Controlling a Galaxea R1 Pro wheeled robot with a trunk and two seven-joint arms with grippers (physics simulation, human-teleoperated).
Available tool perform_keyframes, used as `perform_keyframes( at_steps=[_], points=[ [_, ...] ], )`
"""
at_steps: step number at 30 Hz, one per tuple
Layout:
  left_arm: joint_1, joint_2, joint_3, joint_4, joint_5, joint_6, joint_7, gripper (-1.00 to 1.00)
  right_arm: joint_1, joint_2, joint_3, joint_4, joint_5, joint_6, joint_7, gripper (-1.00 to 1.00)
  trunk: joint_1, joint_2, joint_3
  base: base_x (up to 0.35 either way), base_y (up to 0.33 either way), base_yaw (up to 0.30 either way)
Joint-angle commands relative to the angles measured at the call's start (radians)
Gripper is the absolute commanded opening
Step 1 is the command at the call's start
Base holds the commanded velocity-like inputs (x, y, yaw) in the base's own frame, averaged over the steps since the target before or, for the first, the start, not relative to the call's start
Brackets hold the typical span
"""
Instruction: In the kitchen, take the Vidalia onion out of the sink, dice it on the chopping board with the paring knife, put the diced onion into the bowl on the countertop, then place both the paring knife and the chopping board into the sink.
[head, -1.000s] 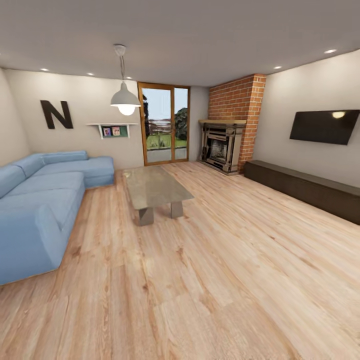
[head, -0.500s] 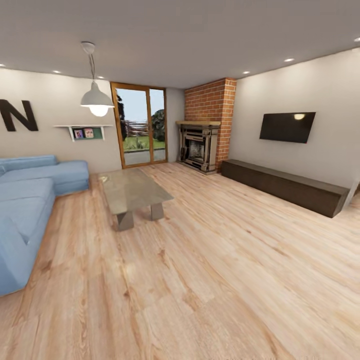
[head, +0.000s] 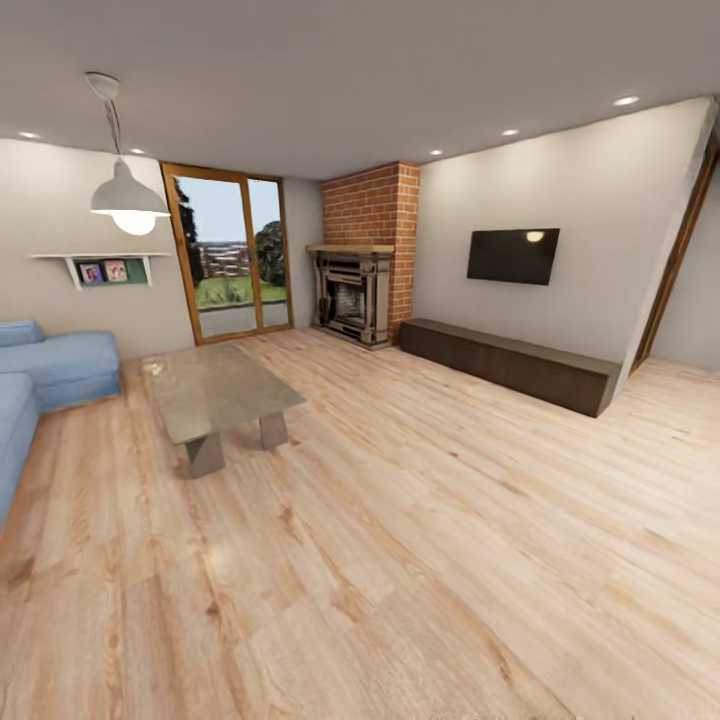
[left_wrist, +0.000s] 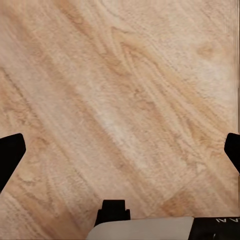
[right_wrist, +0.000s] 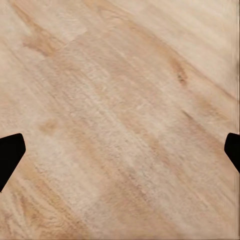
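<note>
Standing in a living room, the robot looks across a pale wood floor (head: 420, 560) with no kitchen thing before it: no onion, board, knife, bowl or sink is to be seen from here, so the task's things must lie in another room. A glass-topped coffee table (head: 215, 390) sits near a blue sofa (head: 45, 370), with a brick fireplace (head: 352, 290) in the far corner and a wall television (head: 512, 256) above a long dark cabinet (head: 510, 365). At the far right an opening (head: 690, 290) leads onward, and I would guess that is the way to take. The left gripper (left_wrist: 120, 150) and the right gripper (right_wrist: 120, 150) both hang over bare floorboards, their dark fingers (left_wrist: 10, 155) spread wide and holding nothing. To do this stretch well, the base should steer toward that doorway, giving the cabinet's end a fair berth, with both arms kept tucked low.
</note>
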Motion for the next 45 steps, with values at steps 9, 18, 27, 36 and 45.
perform_keyframes(
  at_steps=[9, 18, 27, 36, 45],
  points=[
    [0.000, 0.000, 0.000, -0.002, 0.000, -0.001, 0.000, 1.00, -0.001, 0.001, -0.003, 0.002, -0.001, -0.004, 0.000, 1.00, 0.000, -0.001, 0.001, 0.000, 0.000, -0.294],
    [0.000, 0.003, 0.001, -0.006, -0.001, -0.001, 0.000, 1.00, -0.001, 0.001, -0.003, 0.002, -0.001, -0.003, 0.001, 1.00, 0.000, -0.001, 0.001, 0.000, 0.000, -0.294],
    [0.000, 0.003, 0.001, -0.005, -0.001, -0.001, 0.000, 1.00, -0.001, 0.001, -0.002, 0.002, -0.001, -0.004, 0.001, 1.00, 0.000, -0.001, 0.001, 0.000, 0.000, -0.294],
    [0.000, 0.003, 0.001, -0.007, -0.002, -0.001, 0.000, 1.00, -0.001, 0.001, -0.002, 0.002, -0.001, -0.004, 0.000, 1.00, 0.000, -0.001, 0.001, 0.114, 0.000, -0.294],
    [0.000, 0.003, 0.002, -0.007, -0.002, -0.001, 0.000, 1.00, -0.001, 0.002, -0.001, 0.002, -0.001, -0.004, 0.000, 1.00, 0.000, -0.001, 0.001, 0.319, 0.000, -0.294]
  ],
)
